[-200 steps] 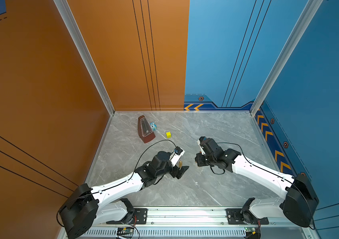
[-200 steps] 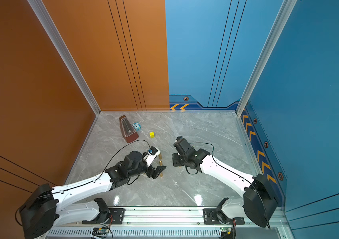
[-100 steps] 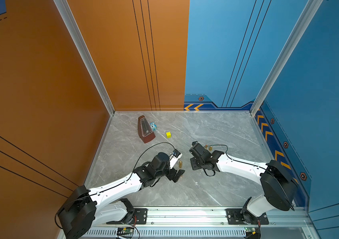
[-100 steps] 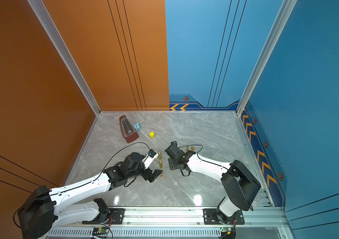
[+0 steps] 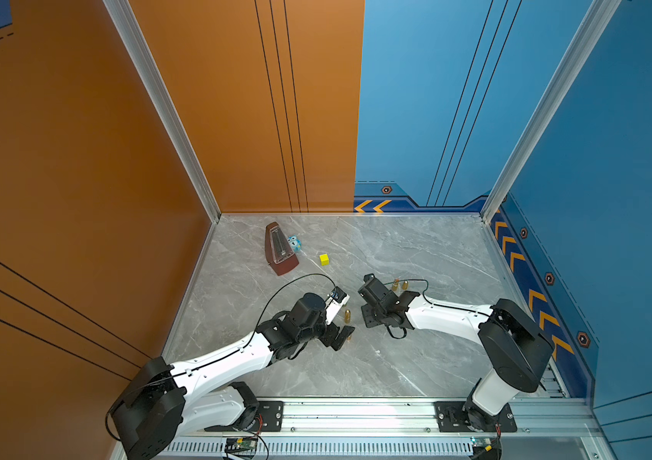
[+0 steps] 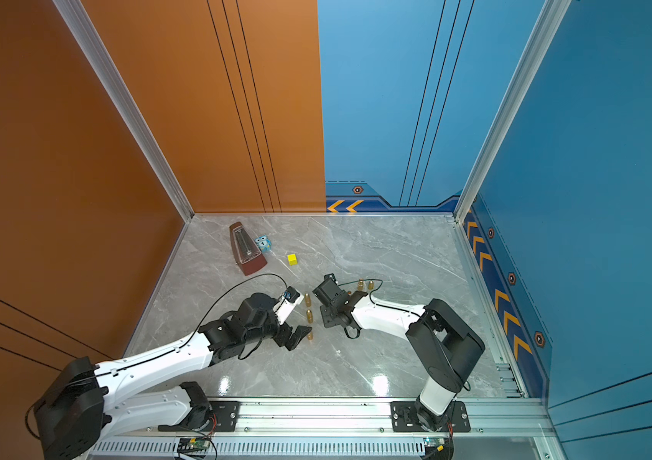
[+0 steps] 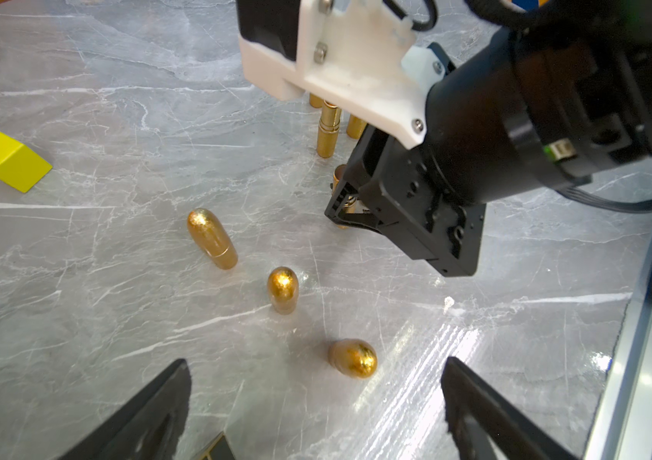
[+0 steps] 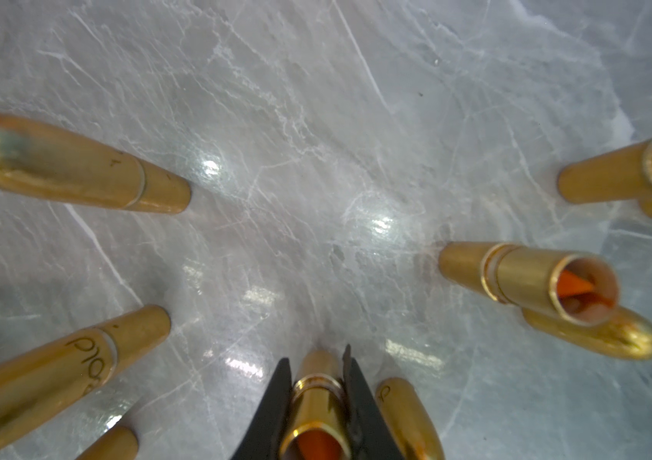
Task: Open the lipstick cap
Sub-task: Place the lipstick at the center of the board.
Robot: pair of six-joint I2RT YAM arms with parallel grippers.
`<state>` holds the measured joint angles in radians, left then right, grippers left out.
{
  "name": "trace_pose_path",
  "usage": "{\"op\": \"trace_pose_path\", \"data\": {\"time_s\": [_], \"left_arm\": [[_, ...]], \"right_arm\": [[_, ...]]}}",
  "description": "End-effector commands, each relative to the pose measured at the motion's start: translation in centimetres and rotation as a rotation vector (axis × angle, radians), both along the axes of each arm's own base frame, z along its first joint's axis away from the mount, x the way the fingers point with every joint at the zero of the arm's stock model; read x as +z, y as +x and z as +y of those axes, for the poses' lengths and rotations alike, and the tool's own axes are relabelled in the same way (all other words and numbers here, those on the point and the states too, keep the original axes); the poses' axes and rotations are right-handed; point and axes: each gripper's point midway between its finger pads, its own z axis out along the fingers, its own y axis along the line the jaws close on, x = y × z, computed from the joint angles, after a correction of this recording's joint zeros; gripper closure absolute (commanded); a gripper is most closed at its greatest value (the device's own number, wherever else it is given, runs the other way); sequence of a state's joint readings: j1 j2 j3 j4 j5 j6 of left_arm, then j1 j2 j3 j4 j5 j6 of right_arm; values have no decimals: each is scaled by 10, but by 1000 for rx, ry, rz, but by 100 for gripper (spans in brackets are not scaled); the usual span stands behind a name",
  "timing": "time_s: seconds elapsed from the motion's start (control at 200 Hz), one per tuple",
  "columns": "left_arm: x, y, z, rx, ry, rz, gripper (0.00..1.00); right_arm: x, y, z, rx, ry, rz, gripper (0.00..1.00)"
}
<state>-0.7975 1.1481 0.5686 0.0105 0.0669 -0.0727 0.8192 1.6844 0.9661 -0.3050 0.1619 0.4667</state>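
Left gripper [image 7: 316, 370]: spread wide, empty; capped lipstick [image 7: 352, 358] near.
Right gripper [image 8: 315, 358]: clamped on uncapped lipstick [image 8: 318, 414].
Position: in a top view, right gripper [image 5: 368, 318] at two o'clock of left gripper [image 5: 341, 337].

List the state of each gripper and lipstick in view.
left gripper: open, empty.
right gripper: shut on held lipstick.
held lipstick: upright, cap off, orange stick showing.
second open lipstick: upright, cap off, orange stick showing.
three capped lipsticks: upright, caps on.
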Motion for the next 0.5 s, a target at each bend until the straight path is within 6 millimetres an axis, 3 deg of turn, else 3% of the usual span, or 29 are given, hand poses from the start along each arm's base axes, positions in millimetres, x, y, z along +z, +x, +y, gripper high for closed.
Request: {"op": "trace_pose_path", "data": {"time_s": [0.0, 0.495], "left_arm": [[6, 5, 0, 17, -18, -14, 1], [10, 7, -1, 16, -26, -25, 1]], "right_arm": [[3, 8, 5, 12, -10, -39, 82], [-13, -4, -3, 26, -37, -8, 81]]}}
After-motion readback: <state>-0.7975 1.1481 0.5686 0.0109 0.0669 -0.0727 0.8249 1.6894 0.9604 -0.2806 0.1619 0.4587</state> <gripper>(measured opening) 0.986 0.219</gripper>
